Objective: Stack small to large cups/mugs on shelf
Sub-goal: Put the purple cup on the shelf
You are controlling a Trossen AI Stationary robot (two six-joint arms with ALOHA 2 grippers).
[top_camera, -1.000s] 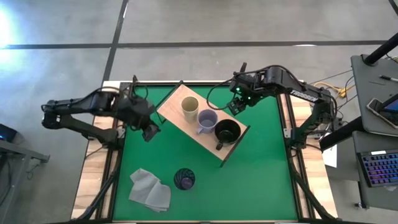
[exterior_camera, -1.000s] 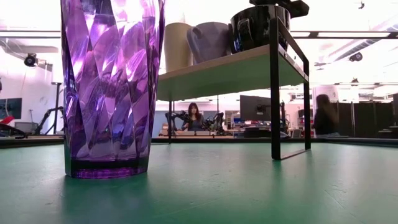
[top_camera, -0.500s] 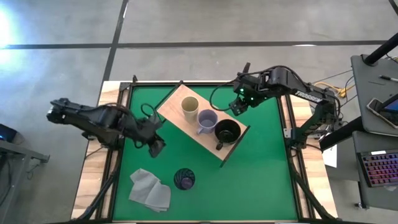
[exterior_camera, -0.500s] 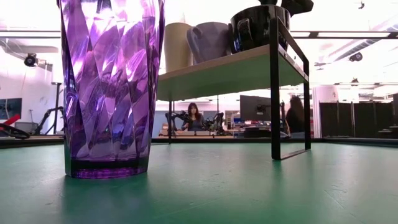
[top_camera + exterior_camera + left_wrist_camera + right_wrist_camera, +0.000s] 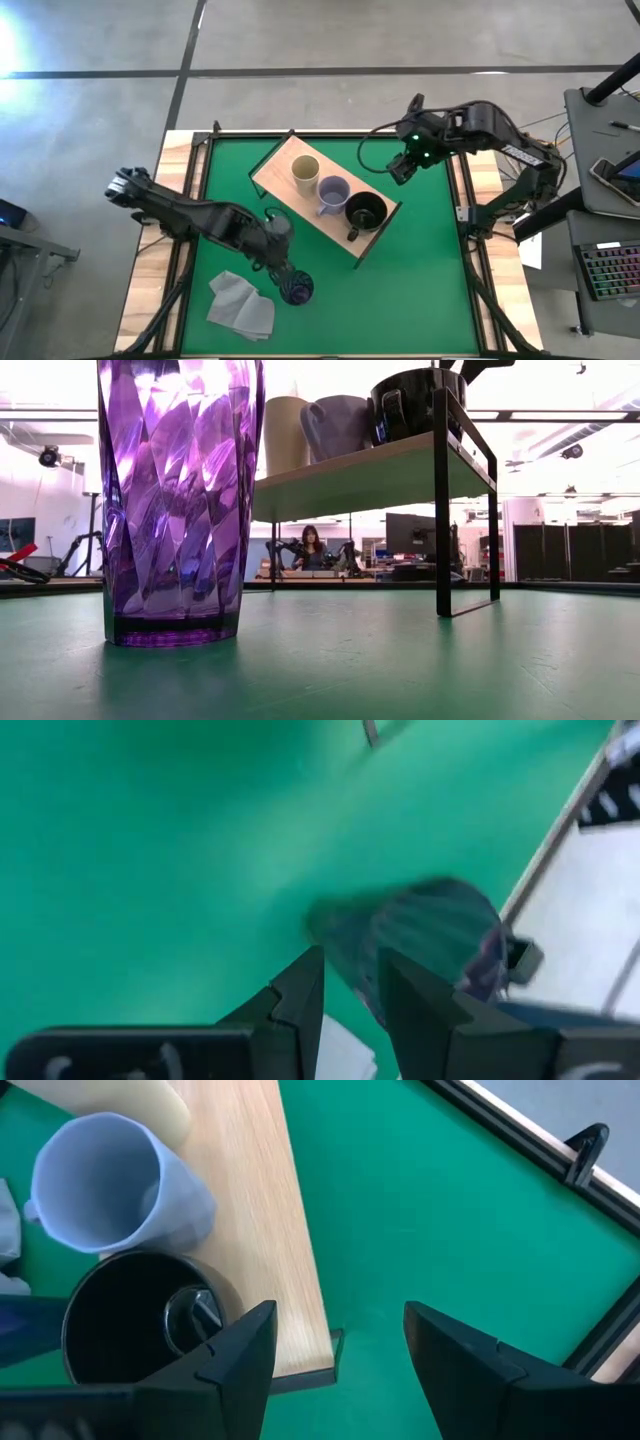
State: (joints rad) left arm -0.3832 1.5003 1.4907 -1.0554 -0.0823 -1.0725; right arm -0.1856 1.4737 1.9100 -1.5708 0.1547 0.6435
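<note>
On the green mat (image 5: 420, 270) the light-wood shelf (image 5: 283, 180) lies on a slant, running from about 11 o'clock down toward the centre of the table; 3 vessels stand on it in a row, each close beside the next: the cream-tan cup (image 5: 305, 174) at the 11 o'clock end, the lavender-grey mug (image 5: 333, 194) in the middle, and the black mug (image 5: 365, 211) at the end nearest the centre; in the low view the same 3 stand on the raised board, cream-tan cup (image 5: 286, 432), lavender-grey mug (image 5: 335, 426), black mug (image 5: 410, 404), with the black frame leg below; the dark purple tumbler (image 5: 296, 288) stands upright on the mat at about 6 o'clock, well apart from the shelf, and fills the near side of the low view (image 5: 180, 500); a folded grey cloth (image 5: 241, 305) lies at about 7 o'clock, just beside the tumbler; the left gripper (image 5: 277, 262) reaches in from 9 o'clock and sits just beside the tumbler's rim, its 2 fingers only narrowly parted, with the tumbler (image 5: 420, 945) just ahead of them and nothing held between them; the right gripper (image 5: 400, 168) hangs at about 1 o'clock, near the shelf's black-mug end; its fingers (image 5: 235, 1365) stand wide apart and hold nothing, with the black mug (image 5: 140, 1320) and lavender-grey mug (image 5: 110, 1180) below.
</note>
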